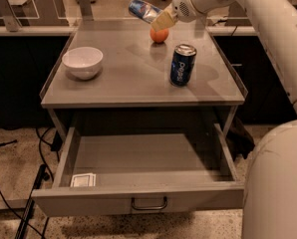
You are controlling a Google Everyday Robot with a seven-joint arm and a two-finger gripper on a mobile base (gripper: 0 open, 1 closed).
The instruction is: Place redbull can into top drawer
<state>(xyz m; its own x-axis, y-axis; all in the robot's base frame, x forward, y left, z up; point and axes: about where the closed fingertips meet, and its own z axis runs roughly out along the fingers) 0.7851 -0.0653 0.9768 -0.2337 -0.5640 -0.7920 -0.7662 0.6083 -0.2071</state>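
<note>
While above the table [113, 83], gripper fingers [163, 21] clamp the redbull can [142, 10].

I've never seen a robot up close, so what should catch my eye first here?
The big white arm ends in a gripper shut on the redbull can, holding it tilted in the air over the far edge of the table, near an orange. Below, the top drawer stands pulled open.

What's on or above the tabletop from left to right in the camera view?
White bowl → redbull can, held tilted in the air by the end effector over the table at its far end → Pepsi can. The orange overlaps the end effector's span, so it's left out.
</note>
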